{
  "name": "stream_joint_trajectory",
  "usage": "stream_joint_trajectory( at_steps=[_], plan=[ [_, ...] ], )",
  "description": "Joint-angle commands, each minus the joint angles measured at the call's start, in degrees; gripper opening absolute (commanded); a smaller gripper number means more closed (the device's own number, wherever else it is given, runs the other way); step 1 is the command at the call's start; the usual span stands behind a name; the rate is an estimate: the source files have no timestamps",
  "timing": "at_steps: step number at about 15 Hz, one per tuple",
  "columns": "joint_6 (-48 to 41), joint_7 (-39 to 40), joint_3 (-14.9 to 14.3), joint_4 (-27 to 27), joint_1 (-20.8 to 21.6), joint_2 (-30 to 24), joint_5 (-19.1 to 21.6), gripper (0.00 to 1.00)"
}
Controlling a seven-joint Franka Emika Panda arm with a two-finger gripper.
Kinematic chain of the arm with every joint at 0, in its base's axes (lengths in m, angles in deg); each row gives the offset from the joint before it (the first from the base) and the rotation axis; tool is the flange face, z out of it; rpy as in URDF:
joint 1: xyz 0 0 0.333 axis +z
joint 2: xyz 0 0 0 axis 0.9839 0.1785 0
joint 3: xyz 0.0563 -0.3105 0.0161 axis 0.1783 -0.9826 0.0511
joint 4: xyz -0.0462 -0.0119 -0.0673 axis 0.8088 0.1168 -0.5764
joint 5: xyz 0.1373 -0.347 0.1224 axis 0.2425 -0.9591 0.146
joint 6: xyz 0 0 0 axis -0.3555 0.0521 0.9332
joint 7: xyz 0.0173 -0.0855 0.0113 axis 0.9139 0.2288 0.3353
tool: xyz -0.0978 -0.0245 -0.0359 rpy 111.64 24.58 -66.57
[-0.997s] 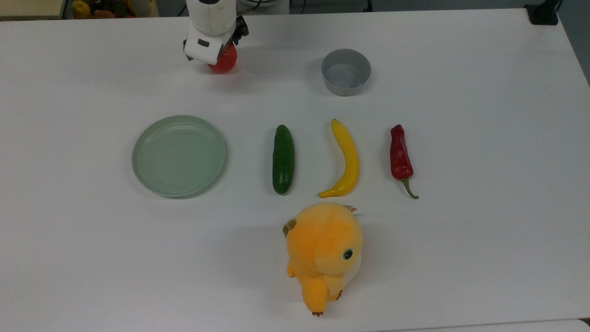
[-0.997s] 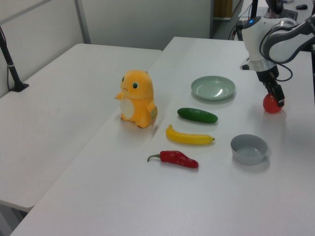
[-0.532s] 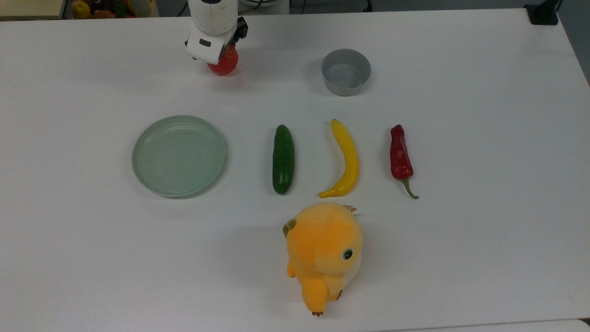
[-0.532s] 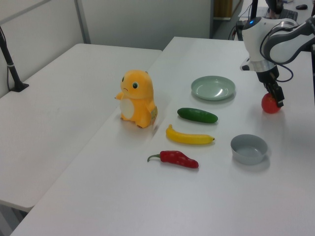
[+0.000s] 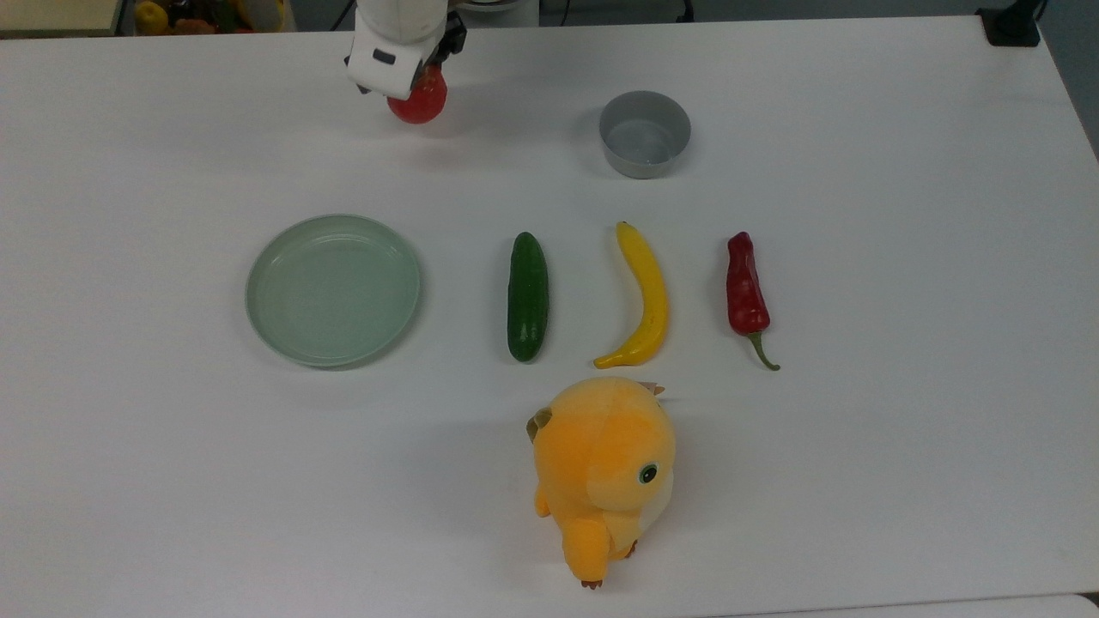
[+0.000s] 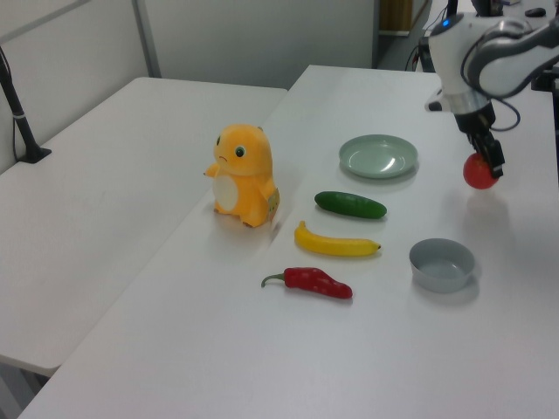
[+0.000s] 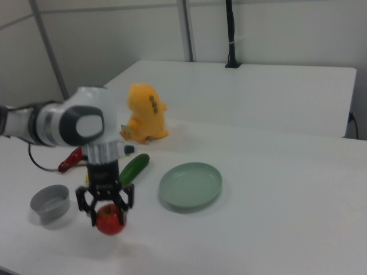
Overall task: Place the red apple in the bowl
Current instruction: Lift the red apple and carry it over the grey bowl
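The red apple (image 5: 418, 99) (image 6: 479, 172) (image 7: 109, 220) hangs just above the table, and my gripper (image 5: 412, 79) (image 6: 486, 162) (image 7: 106, 205) is shut on it from above. In the top view the arm's white body covers much of the apple, at the table's far edge. The grey bowl (image 5: 645, 135) (image 6: 443, 264) (image 7: 50, 202) stands empty on the table, well to the top view's right of the apple. In the right view the bowl sits to the apple's left.
A pale-green plate (image 5: 333, 289), a cucumber (image 5: 527, 296), a banana (image 5: 645, 296) and a dark-red chili pepper (image 5: 746, 293) lie in a row across the table's middle. An orange plush toy (image 5: 604, 472) stands nearer the front edge.
The gripper has risen with the apple in it, lifting the apple off the table. Nothing else on the table has moved.
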Motion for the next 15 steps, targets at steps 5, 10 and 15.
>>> stream_joint_trajectory(
  at_steps=[5,10,15],
  plan=[
    [-15.66,-4.88,9.55,-11.74,0.59,-4.64,9.18,0.34],
    [-15.06,-14.89,17.98,-12.8,0.5,-4.38,14.98,0.34],
    [-6.81,-23.16,23.62,-11.66,0.59,-0.61,16.92,0.34]
  ],
)
